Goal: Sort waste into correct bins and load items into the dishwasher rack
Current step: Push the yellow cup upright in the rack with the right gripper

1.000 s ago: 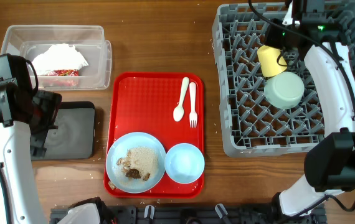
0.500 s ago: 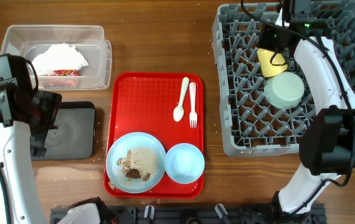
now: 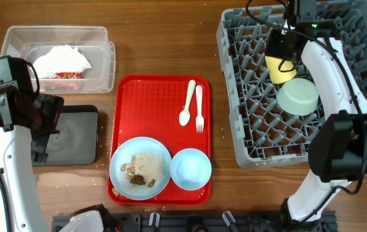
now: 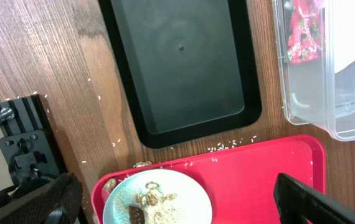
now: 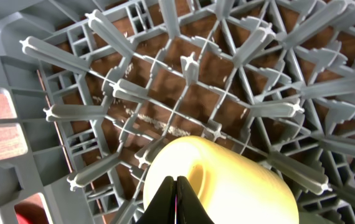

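Observation:
The yellow cup [image 3: 281,67] [image 5: 227,180] lies on its side among the pegs of the grey dishwasher rack [image 3: 254,129] [image 5: 71,112], beside an upturned mint-green bowl [image 3: 298,96]. My right gripper [image 3: 280,48] [image 5: 176,186] is shut, its tips pressed together over the cup's near side. On the red tray sit the pale blue plate [image 3: 156,154] [image 4: 187,190] with rice scraps [image 3: 143,169] [image 4: 152,199], a pale blue bowl [image 3: 190,169], a white spoon [image 3: 187,103] and a fork [image 3: 199,106]. Open wide, my left gripper [image 3: 45,122] [image 4: 177,202] hangs over the black tray [image 3: 74,135] [image 4: 184,62].
The clear tub [image 3: 16,38] [image 4: 308,93] at the back left holds a white napkin [image 3: 61,60] and a red-and-white wrapper [image 3: 61,75] [image 4: 303,37]. The red tray [image 3: 151,103] [image 4: 252,168] lies between the bins and the rack. Loose rice grains dot the wood by the black tray.
My right gripper's fingers closed fully and the arm moved a little to the left over the cup. The rack, with cup and green bowl, shifted slightly. The left arm stayed still.

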Controlling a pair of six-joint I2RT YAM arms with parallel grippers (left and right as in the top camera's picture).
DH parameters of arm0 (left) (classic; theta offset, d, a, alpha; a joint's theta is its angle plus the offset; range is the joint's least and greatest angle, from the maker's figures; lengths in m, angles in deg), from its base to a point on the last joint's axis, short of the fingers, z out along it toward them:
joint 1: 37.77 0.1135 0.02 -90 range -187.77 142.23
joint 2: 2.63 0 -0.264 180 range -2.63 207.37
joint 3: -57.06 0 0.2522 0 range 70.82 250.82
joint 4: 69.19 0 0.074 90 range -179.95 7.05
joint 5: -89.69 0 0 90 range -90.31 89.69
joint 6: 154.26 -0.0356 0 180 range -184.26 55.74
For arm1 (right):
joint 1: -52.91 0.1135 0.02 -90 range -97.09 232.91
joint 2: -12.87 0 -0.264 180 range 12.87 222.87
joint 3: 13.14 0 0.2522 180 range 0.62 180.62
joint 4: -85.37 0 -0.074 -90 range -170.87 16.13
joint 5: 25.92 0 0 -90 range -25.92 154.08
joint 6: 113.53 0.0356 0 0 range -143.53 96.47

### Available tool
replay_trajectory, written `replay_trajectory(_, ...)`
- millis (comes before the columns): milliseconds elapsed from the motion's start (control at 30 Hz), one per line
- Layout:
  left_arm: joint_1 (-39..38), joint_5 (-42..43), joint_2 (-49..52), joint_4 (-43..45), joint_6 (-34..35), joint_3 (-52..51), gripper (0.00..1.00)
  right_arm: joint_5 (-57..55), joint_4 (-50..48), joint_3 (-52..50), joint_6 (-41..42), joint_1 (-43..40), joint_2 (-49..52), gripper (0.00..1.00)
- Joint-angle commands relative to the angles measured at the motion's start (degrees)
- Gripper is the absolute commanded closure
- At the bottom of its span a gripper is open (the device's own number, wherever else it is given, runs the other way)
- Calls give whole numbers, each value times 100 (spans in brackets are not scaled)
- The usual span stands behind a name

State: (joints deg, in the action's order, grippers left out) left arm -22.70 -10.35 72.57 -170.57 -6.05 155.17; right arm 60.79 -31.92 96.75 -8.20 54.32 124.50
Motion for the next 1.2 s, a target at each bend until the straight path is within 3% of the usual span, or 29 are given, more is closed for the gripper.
replay_trajectory(0,22,-96,-31,-9,96,-17,0,-496,282,-35,-13,-74,-129,96)
replay_trajectory(600,22,-96,-31,-9,96,-17,0,-872,1604,-35,125,-74,-422,96)
replay_trajectory(667,22,-96,-31,-9,96,-17,0,-603,1692,-35,33,-72,-466,96)
replay_trajectory(833,22,-96,-31,-9,96,-17,0,1506,1419,-35,-1056,-70,-881,96)
replay_trajectory(867,22,-96,-31,-9,96,-17,0,1917,1333,-35,-1318,-61,-927,94)
replay_trajectory(933,22,-96,-31,-9,96,-17,0,2402,1307,-57,-1705,11,-931,81)
replay_trajectory(1000,22,-96,-31,-9,96,-17,0,2347,1388,-131,-1759,103,-911,77)
replay_trajectory(1167,22,-96,-31,-9,96,-17,0,2162,1248,-640,-2188,610,-876,52)
